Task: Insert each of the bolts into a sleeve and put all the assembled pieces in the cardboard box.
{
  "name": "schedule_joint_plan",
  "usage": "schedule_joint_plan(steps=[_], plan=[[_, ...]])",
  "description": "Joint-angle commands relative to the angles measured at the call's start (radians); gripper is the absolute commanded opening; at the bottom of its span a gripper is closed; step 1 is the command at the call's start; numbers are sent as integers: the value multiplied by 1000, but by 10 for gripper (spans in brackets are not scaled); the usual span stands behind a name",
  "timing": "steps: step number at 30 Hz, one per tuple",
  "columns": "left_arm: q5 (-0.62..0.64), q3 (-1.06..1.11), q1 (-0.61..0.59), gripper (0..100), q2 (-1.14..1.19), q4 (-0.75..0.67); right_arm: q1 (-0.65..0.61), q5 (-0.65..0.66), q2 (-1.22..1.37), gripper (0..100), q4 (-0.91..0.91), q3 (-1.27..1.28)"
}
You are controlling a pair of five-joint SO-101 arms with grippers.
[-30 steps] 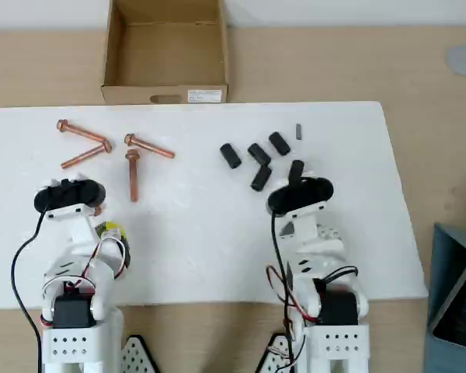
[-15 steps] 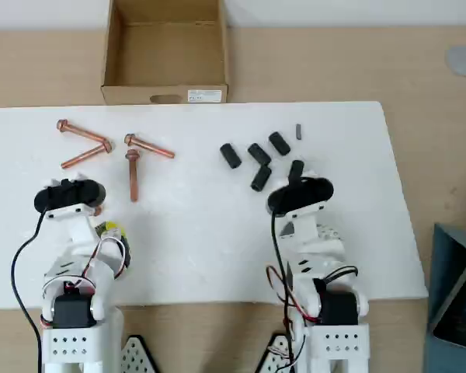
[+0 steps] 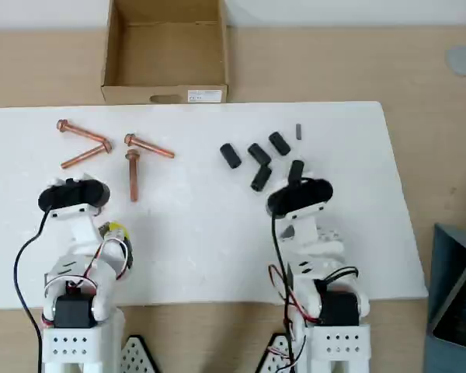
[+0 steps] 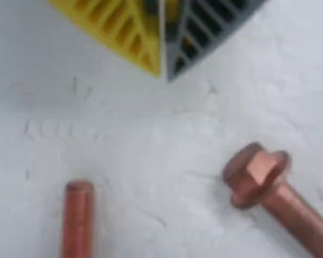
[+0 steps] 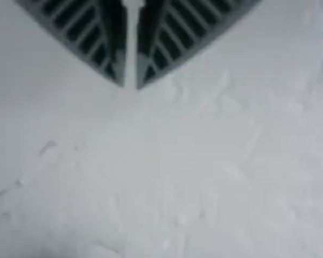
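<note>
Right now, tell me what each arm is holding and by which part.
Nothing is held. Both arms' jaws are shut and empty; the bolts and sleeves lie loose.

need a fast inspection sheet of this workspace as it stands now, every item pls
surface: white mat on a wooden table; no spills seen
job's things: five copper bolts loose on the mat's left part; five black sleeves loose right of them, none assembled; cardboard box beyond the mat, nothing in it
clutter: small dark piece by the sleeves
grippers: left gripper shut, holding nothing, over the mat near a bolt head; right gripper shut, holding nothing, over bare mat
cables: black cable loops beside the left arm; wires at the right arm's base
surroundings: grey container at the right edge; round grey disc on the table
</note>
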Motion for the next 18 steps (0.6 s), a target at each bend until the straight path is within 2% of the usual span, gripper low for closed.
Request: schedule_joint_plan(steps=[1,10,12,18], plan=[[-3,-114,8,4,-5,48,13,-11,-108,11,63,-122],[-6,-235,9,6,-5,60,19,0,-104,11,133,-243],[-6,-262,8,6,-4,60,19,46,-84,11,133,-262],[-8,-371,8,7,108,114,19,75,165,12,132,-427]])
